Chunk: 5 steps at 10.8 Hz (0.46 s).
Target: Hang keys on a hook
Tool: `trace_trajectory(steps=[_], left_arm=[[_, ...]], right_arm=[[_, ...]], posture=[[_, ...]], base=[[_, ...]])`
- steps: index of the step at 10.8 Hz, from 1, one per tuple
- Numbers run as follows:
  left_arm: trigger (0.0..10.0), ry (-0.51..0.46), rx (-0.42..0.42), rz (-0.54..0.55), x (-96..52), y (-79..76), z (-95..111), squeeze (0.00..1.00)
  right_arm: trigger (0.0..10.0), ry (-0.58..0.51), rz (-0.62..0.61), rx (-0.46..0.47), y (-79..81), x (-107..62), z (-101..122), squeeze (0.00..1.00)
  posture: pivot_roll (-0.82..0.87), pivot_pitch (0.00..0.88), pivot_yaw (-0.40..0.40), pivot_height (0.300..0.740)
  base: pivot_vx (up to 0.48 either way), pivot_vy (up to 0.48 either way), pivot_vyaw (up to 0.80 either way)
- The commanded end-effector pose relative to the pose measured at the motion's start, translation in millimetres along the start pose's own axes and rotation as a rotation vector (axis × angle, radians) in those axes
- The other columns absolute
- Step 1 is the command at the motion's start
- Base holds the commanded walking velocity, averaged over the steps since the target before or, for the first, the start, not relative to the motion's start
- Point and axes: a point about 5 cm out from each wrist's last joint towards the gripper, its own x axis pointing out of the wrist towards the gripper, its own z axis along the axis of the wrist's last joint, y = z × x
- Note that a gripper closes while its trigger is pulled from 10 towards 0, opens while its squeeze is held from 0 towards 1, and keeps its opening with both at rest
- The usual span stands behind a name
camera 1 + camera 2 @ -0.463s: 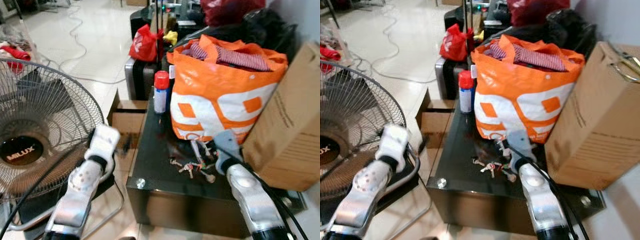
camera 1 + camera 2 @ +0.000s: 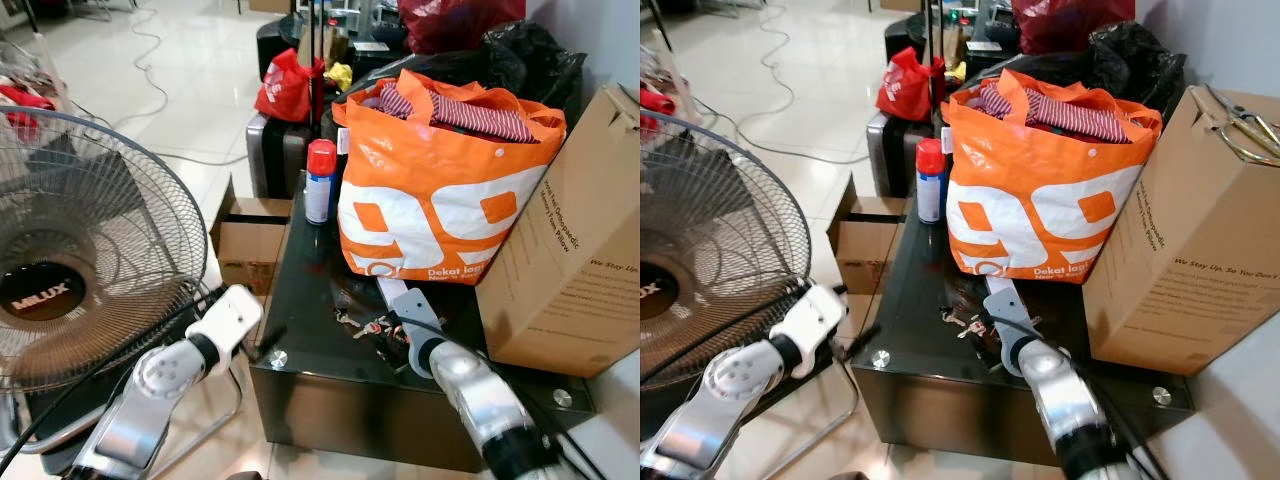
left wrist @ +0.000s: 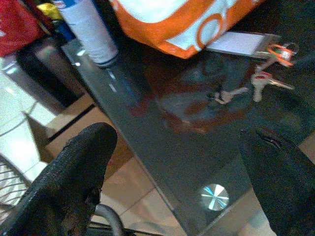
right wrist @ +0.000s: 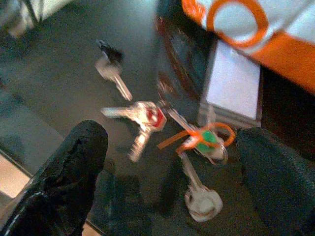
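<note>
A bunch of keys [image 2: 368, 326] with an orange ring [image 4: 202, 139] and a green tag lies spread on the dark glass table [image 2: 300, 300], just in front of the orange bag. My right gripper [image 4: 172, 142] hovers low over the keys, open, with the bunch between its fingers [image 4: 66, 172]; whether it touches them I cannot tell. In the eye views its wrist [image 2: 412, 312] sits right beside the keys. My left gripper [image 3: 179, 142] is open with nothing in it, by the table's front left corner [image 2: 268, 340].
An orange shopping bag [image 2: 440, 190] full of clothes and a tall cardboard box [image 2: 575, 260] stand on the table behind the keys. A spray can [image 2: 320, 180] is at the back left. A standing fan [image 2: 70, 260] is close on my left, with cardboard boxes [image 2: 250, 245] on the floor.
The camera has shifted. My right gripper has come down closer over the keys. My left arm has swung right toward the table's front corner.
</note>
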Motion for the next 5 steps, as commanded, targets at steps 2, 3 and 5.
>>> trace_trajectory(steps=[2, 3, 5], left_arm=[[10.0, -0.025, -0.012, -0.059, -1.4, -2.4, 5, 0.33], [10.0, -0.035, -0.022, -0.069, -1.0, -3.3, 8, 0.33], [10.0, -0.048, -0.035, -0.121, -1.4, -7.7, 10, 0.33]], right_arm=[[10.0, 0.104, -0.002, 0.112, -5.0, 5.0, -13, 0.0], [7.6, 0.116, -0.003, 0.161, -5.3, 6.2, -15, 0.0], [1.6, 0.139, -0.095, 0.212, -16.2, 8.1, -20, 0.0]], posture=[[0.03, 0.0, -0.043, 0.74], [0.03, 0.0, -0.043, 0.74], [0.03, 0.0, -0.036, 0.74]], base=[[0.0, 0.0, 0.0], [0.0, 0.0, 0.0], [0.0, 0.0, 0.0]])
